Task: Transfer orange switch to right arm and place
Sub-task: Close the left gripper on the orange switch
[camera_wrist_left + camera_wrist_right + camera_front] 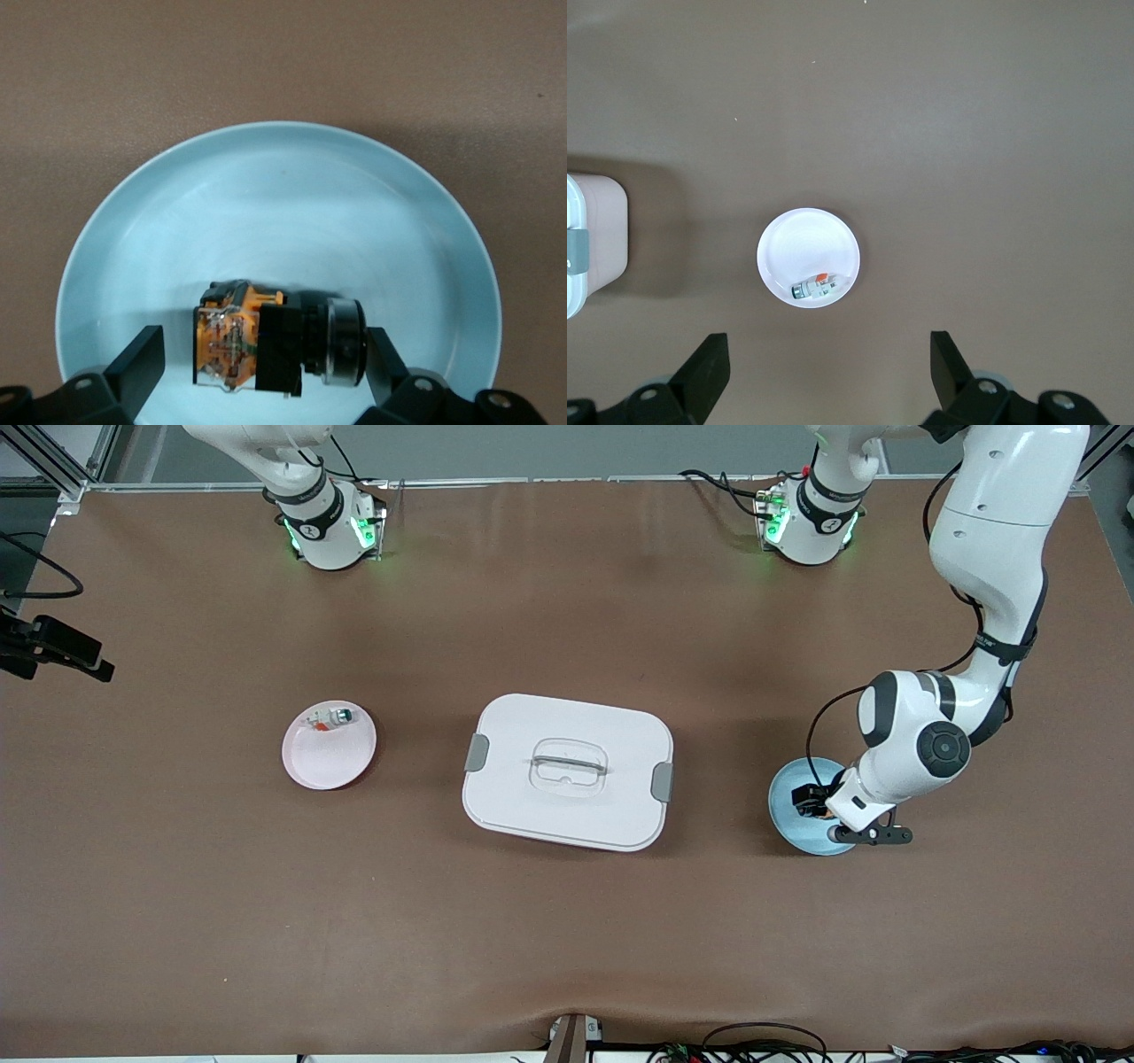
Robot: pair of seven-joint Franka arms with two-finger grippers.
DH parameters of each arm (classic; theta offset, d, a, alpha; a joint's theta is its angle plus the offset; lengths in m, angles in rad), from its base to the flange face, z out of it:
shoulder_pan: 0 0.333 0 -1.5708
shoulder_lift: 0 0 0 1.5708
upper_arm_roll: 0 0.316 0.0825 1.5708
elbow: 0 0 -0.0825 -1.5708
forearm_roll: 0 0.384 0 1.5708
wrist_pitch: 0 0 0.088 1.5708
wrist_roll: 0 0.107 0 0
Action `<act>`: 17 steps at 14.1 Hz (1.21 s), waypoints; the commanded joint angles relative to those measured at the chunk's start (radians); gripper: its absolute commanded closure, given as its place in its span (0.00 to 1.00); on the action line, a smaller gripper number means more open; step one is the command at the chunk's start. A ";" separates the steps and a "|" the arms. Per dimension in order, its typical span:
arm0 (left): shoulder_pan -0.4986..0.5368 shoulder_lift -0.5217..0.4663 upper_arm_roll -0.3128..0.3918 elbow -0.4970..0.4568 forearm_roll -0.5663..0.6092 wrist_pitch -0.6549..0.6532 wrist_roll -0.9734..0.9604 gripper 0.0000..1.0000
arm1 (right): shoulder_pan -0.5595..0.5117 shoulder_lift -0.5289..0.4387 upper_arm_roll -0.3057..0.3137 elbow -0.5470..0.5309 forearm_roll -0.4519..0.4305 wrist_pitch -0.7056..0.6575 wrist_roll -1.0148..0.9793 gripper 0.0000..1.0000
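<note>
The orange switch (239, 341) lies on its side in the light blue plate (292, 195), its round black end (341, 341) toward one finger. My left gripper (263, 354) is down in that plate (797, 833), open, with a finger on either side of the switch. One finger stands close to the round end; the other is a gap away from the orange body. In the front view the left gripper (819, 806) and wrist cover the switch. My right gripper (830, 363) hangs open high over the table with nothing in it, and the right arm's base (323, 522) and gripper show in the front view.
A white lidded box (532, 726) with grey clasps sits mid-table between the plates. A pink plate (328, 766) toward the right arm's end holds a white-and-clear part with an orange cap (330, 718). My black right gripper juts in at that table edge.
</note>
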 commanded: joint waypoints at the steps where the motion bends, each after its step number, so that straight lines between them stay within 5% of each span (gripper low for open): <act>1: -0.003 0.018 0.000 0.011 0.000 0.027 0.000 0.00 | -0.014 -0.016 0.010 -0.012 0.010 0.003 0.008 0.00; 2: -0.003 0.019 0.000 0.011 0.001 0.027 0.001 0.00 | -0.014 -0.016 0.009 -0.012 0.010 0.003 0.008 0.00; 5: -0.006 0.016 0.000 0.011 0.000 0.027 0.011 0.70 | -0.015 -0.016 0.010 -0.012 0.010 0.003 0.008 0.00; 7: -0.004 0.004 -0.002 0.008 0.000 0.021 0.012 1.00 | -0.017 -0.016 0.009 -0.012 0.010 0.003 0.008 0.00; 13: 0.002 -0.129 -0.045 0.022 -0.011 -0.123 -0.014 1.00 | -0.017 -0.014 0.010 -0.012 0.010 0.005 0.008 0.00; 17: 0.002 -0.212 -0.112 0.121 -0.013 -0.356 -0.148 1.00 | -0.018 -0.011 0.010 -0.010 0.010 0.006 0.008 0.00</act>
